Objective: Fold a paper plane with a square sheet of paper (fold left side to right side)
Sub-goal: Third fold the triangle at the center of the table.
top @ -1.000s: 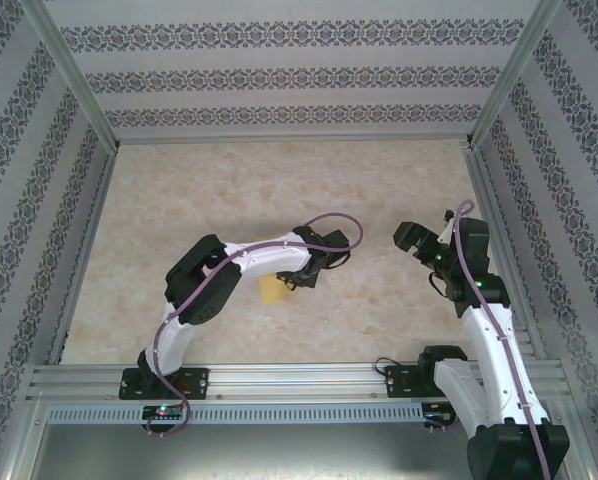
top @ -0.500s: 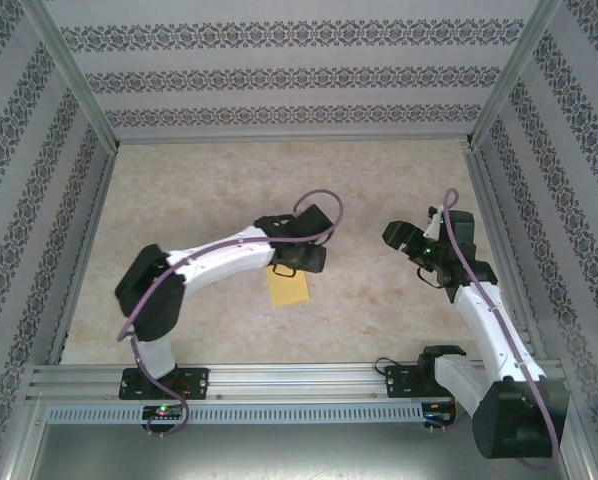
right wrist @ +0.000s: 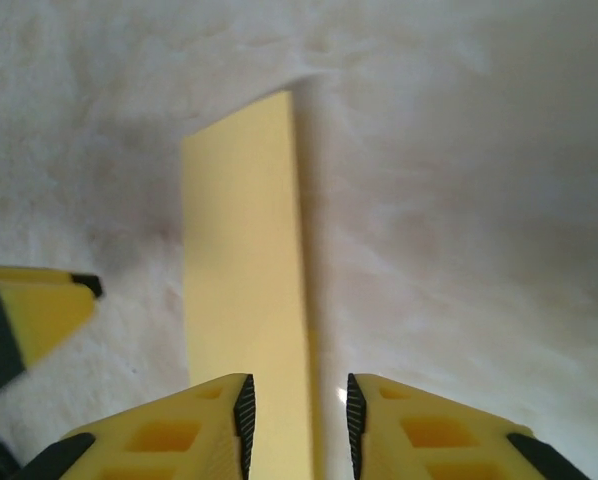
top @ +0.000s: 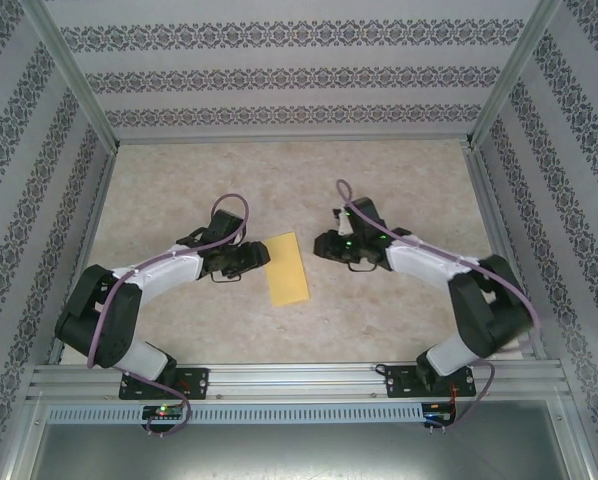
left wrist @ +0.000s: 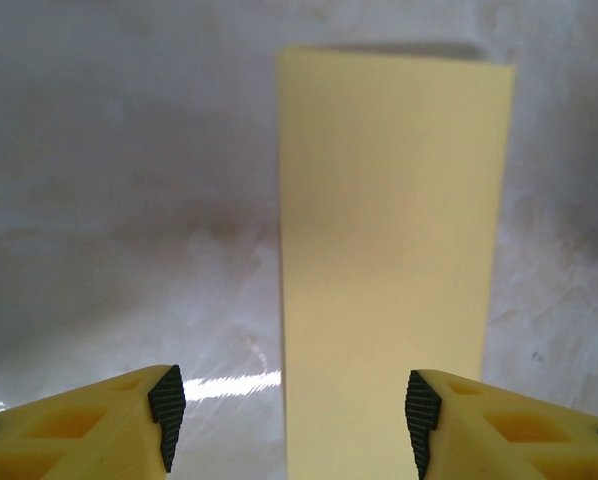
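The square sheet of paper (top: pixel 287 268) lies flat on the table as a narrow yellow rectangle, folded in half. My left gripper (top: pixel 257 257) sits low just left of it, open. In the left wrist view the paper (left wrist: pixel 394 260) runs under the wide gap of that gripper (left wrist: pixel 291 420), nearer the right finger. My right gripper (top: pixel 325 246) is at the paper's upper right edge. In the right wrist view the strip (right wrist: pixel 241 260) has its right edge lying between the jaws of that gripper (right wrist: pixel 297 425), which stand a narrow gap apart with table showing between them.
The marble-patterned tabletop (top: pixel 399 180) is ringed by an aluminium frame (top: pixel 279 378) and patterned walls. The tip of the left finger (right wrist: pixel 29 310) shows at the left of the right wrist view, close to the strip.
My left arm pulled back to the left off the paper and opened its jaws. My right arm swung in from the right to the paper's right edge, its jaws narrowing.
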You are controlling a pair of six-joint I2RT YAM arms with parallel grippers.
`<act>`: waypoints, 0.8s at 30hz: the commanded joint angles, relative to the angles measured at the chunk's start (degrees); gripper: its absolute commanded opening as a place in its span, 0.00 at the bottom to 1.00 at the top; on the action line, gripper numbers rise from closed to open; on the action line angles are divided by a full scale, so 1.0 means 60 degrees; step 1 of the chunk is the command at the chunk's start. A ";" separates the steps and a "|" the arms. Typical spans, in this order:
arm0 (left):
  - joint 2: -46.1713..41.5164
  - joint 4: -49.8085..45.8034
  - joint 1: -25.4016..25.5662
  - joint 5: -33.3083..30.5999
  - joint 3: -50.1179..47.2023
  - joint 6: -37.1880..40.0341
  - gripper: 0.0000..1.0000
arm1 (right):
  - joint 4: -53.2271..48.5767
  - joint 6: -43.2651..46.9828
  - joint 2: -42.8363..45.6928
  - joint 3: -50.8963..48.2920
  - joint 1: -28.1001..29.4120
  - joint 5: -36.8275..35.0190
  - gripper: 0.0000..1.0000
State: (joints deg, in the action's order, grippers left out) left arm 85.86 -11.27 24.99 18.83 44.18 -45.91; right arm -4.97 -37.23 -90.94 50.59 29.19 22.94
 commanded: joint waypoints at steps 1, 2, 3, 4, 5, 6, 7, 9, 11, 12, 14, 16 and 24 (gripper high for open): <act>-0.0136 0.1127 -0.0068 0.0885 -0.0313 -0.0470 0.63 | 0.0497 0.0035 -0.0855 0.0770 0.0438 -0.0073 0.30; -0.0088 0.1270 -0.0070 0.0978 -0.0455 -0.0532 0.63 | 0.0525 0.0030 -0.1116 0.0951 0.0519 -0.0091 0.30; -0.0025 0.1415 -0.0086 0.1089 -0.0570 -0.0597 0.63 | 0.0538 0.0002 -0.1429 0.1145 0.0583 -0.0067 0.29; 0.0025 0.1536 -0.0083 0.1168 -0.0657 -0.0639 0.63 | 0.0586 -0.0005 -0.1642 0.1299 0.0620 -0.0019 0.29; 0.0091 0.1610 -0.0075 0.1223 -0.0731 -0.0694 0.62 | 0.0605 -0.0006 -0.1890 0.1476 0.0677 -0.0004 0.29; 0.0131 0.1642 -0.0068 0.1258 -0.0789 -0.0709 0.62 | 0.0618 -0.0010 -0.2112 0.1633 0.0721 0.0052 0.28; 0.0187 0.1665 -0.0076 0.1290 -0.0801 -0.0712 0.63 | 0.0595 0.0008 -0.2326 0.1788 0.0744 0.0088 0.28; 0.0308 0.1655 -0.0069 0.1361 -0.0803 -0.0713 0.63 | 0.0493 0.0026 -0.2702 0.2019 0.0789 0.0030 0.28; 0.0434 0.1773 -0.0068 0.1524 -0.0809 -0.0753 0.63 | 0.0495 -0.0001 -0.2947 0.2121 0.0789 -0.0062 0.28; 0.0481 0.1796 -0.0053 0.1562 -0.0811 -0.0784 0.62 | 0.0502 0.0016 -0.3059 0.2137 0.0782 -0.0089 0.28; 0.0580 0.1798 -0.0055 0.1658 -0.0782 -0.0808 0.62 | 0.0411 0.0057 -0.3255 0.2213 0.0789 -0.0127 0.28; 0.0650 0.1734 -0.0048 0.1701 -0.0760 -0.0800 0.62 | 0.0287 0.0152 -0.3352 0.2255 0.0776 -0.0199 0.28; 0.1037 0.1890 0.0068 0.2094 -0.0629 -0.0955 0.62 | -0.0027 0.0448 -0.3334 0.2006 0.0745 -0.0549 0.28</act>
State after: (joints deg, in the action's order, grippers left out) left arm 90.56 -1.83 25.04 29.21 39.94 -50.24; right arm -3.55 -36.25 -110.45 62.35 33.26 21.56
